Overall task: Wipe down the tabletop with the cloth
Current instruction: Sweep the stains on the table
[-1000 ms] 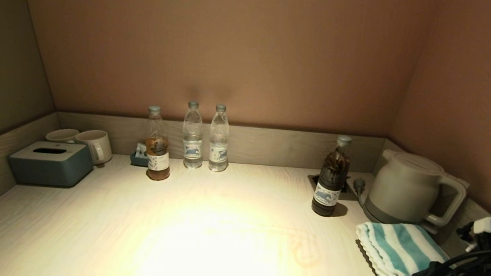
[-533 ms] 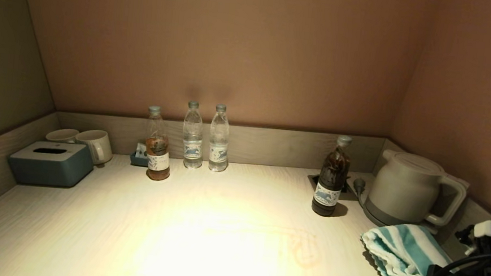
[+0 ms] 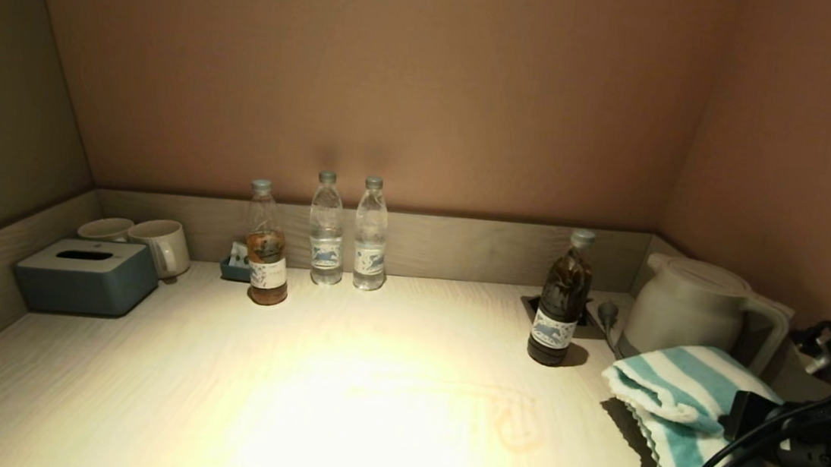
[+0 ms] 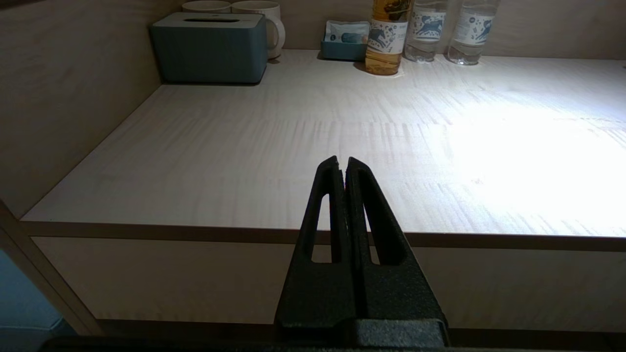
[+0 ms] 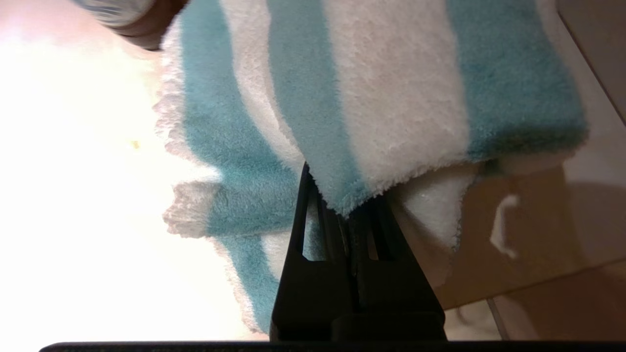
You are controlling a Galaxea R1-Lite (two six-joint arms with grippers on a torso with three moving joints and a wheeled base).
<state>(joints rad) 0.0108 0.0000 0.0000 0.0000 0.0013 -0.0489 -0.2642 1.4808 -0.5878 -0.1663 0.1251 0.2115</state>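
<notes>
The striped cloth [image 3: 681, 400] hangs folded above the right end of the tabletop [image 3: 338, 401], near the kettle [image 3: 698, 310], pinched by the right gripper [image 5: 348, 220] at its right edge. The left gripper [image 4: 342, 168], fingers pressed together, hovers at the table's near left edge

Tool tips [image 5: 342, 205] under cloth [image 5: 391, 98]

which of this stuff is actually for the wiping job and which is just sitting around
For the job: cloth, tabletop, right end effector gripping the cloth.

Sitting around: kettle, dark bottle, amber bottle, two water bottles, tissue box, mugs.
</notes>
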